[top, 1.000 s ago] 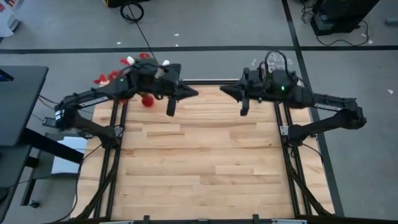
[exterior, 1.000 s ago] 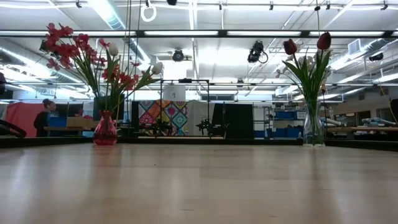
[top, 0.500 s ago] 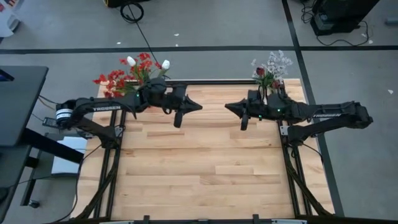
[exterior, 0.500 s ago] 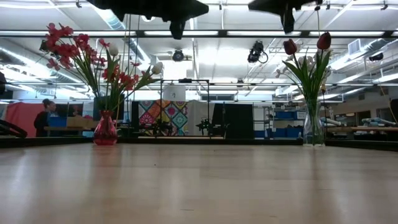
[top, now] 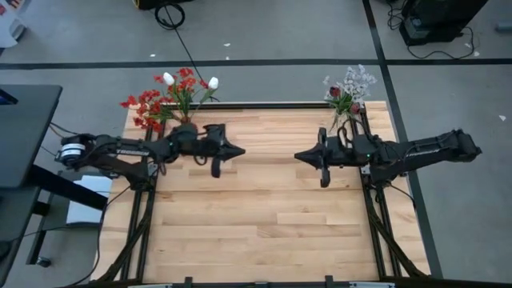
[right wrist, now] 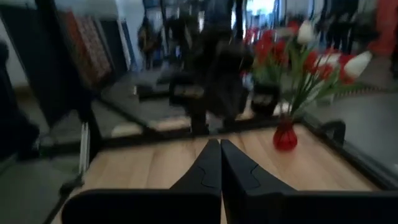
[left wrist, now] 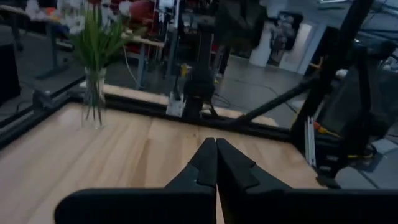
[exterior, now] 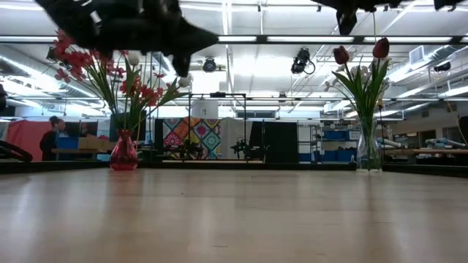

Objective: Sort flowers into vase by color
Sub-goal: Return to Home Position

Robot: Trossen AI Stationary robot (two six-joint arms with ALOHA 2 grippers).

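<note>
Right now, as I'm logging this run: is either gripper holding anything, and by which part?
Nothing is held: the left gripper and the right gripper are both shut, empty.

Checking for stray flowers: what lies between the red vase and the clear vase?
Only bare table between the red vase and the clear vase, per the low view; the left gripper and right gripper hang above, shut.

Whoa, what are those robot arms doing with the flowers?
Nothing is being held right now. The left gripper and the right gripper are both shut and empty, hovering above the wooden table and facing each other. The flowers are in two vases at the table's back corners. The red vase holds red flowers and white tulips. The clear vase holds maroon tulips and pale sprigs.
</note>
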